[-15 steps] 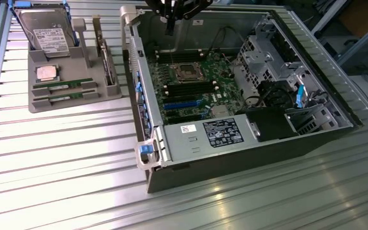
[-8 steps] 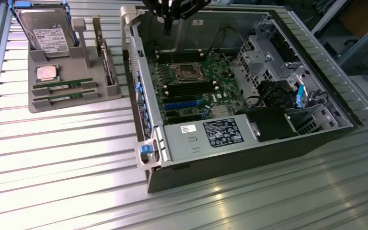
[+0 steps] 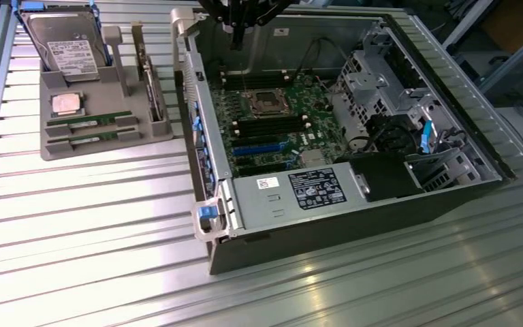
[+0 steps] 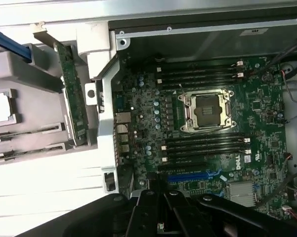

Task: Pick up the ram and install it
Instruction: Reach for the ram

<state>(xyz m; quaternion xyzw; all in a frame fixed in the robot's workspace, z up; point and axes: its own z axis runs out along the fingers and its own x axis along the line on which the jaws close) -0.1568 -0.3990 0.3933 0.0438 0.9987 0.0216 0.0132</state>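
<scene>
Closest in, the claw (image 4: 160,210) shows its black fingers pressed shut, with nothing between them that I can see. It hangs over the open case (image 3: 271,238), above the board (image 4: 138,113) near the back wall. Empty socket (image 4: 207,111) in the middle, dark slots (image 4: 207,145) on either side of it.

And the ram (image 3: 92,123)? Over on the exterior view's left, seated in a groove of the grey tray (image 3: 107,88) on the worktop (image 3: 80,225). A twin stick (image 3: 92,140) sits just beside it. Both are well apart from the claw.

My read: a light, stiff, thin board, easy to crack if twisted. Best taken near mid-length so it rides level, pinched gently and kept off the contact edge.
</scene>
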